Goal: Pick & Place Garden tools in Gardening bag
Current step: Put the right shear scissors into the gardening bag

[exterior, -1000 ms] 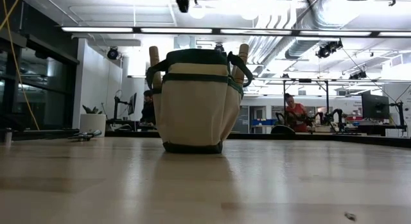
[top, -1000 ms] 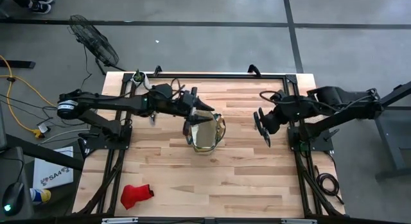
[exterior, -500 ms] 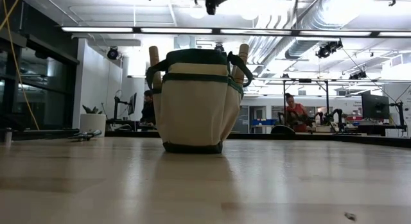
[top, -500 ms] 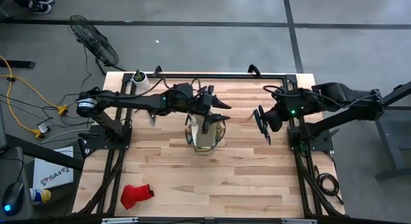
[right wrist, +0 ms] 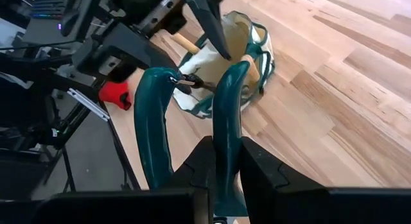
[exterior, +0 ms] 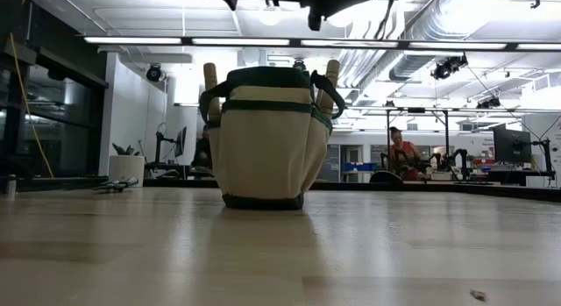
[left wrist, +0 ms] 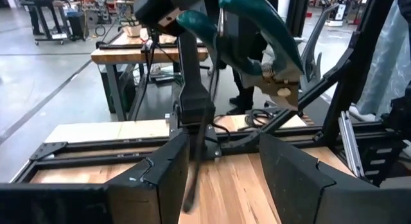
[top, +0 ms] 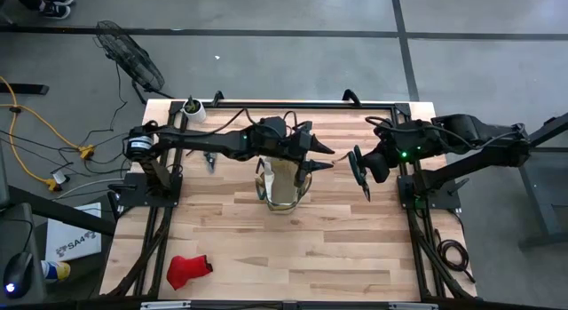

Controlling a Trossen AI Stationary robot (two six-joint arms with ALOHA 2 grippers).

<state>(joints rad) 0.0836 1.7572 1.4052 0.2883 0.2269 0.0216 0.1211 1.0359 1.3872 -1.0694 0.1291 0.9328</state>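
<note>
The tan gardening bag (top: 284, 184) with green trim stands upright at mid-table, and two wooden tool handles (exterior: 210, 80) stick out of it. My left gripper (top: 327, 158) hovers open just right of the bag, its fingers (left wrist: 166, 179) level and pointing at my right gripper (top: 364, 170). That gripper is shut on green-handled pruning shears (right wrist: 154, 121), held in the air right of the bag. A red glove (top: 188, 270) lies flat near the front left corner. A small tool (top: 210, 164) lies on the table under my left arm. My right gripper pinches one of the shears' two green handles (right wrist: 226, 144) between its fingers. The fingers lie along that handle and slant down toward the bag. Both handle ends (left wrist: 276, 63) reach out past the fingertips toward my left gripper. The shears hang clear of the table.
A small white pot (top: 193, 108) with a plant stands at the far left corner. Black frame rails (top: 302, 104) run along the far edge and both sides. Bare wood lies in front of the bag, and people sit beyond the table (exterior: 405, 153).
My left gripper has travelled level toward the table's right edge, from above the bag to just short of the held shears. The bag has stayed where it was.
</note>
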